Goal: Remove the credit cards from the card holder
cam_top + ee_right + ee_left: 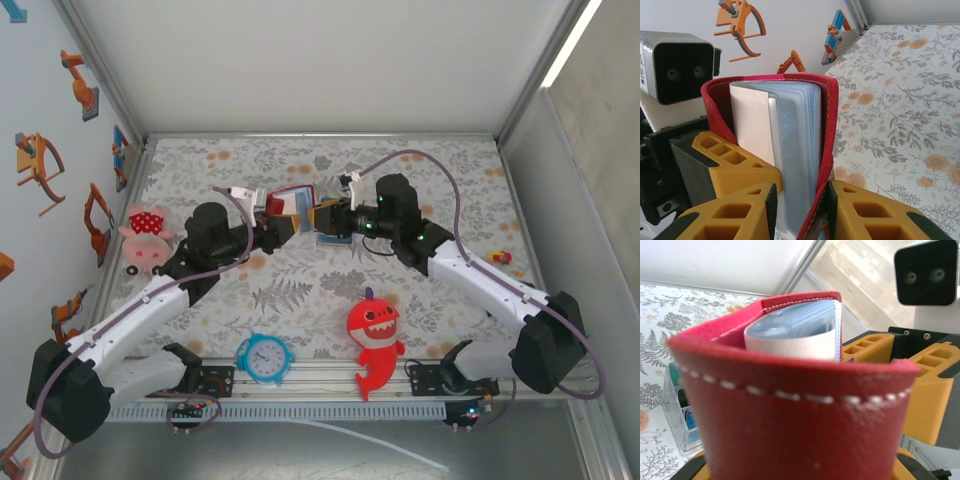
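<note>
Top external view: you see the card holder [290, 200] lifted off the floral table [440, 190] at centre frame, caught between the two claws.
Left gripper [282, 228]: clamped on the card holder. In the left wrist view the red stitched cover fills the lower frame, with yellow showing at both bottom corners.
Right gripper [324, 218]: in the right wrist view its jaws straddle the holder's lower edge, with pale blue-grey sleeves and one red cover between the dark pads [771, 202]. You cannot tell whether they pinch or merely stand alongside.
Holder's shape: bent over like an arch, with a white sheet and clear sleeves tucked inside.
Credit cards [682, 412]: teal and blue edges sit in a clear plastic box on the table at the left edge of the left wrist frame, just beside the red cover.
Bystanders: red shark toy [375, 340] and blue alarm clock [265, 357] at lower centre, and a pink plush [145, 235] at left.
</note>
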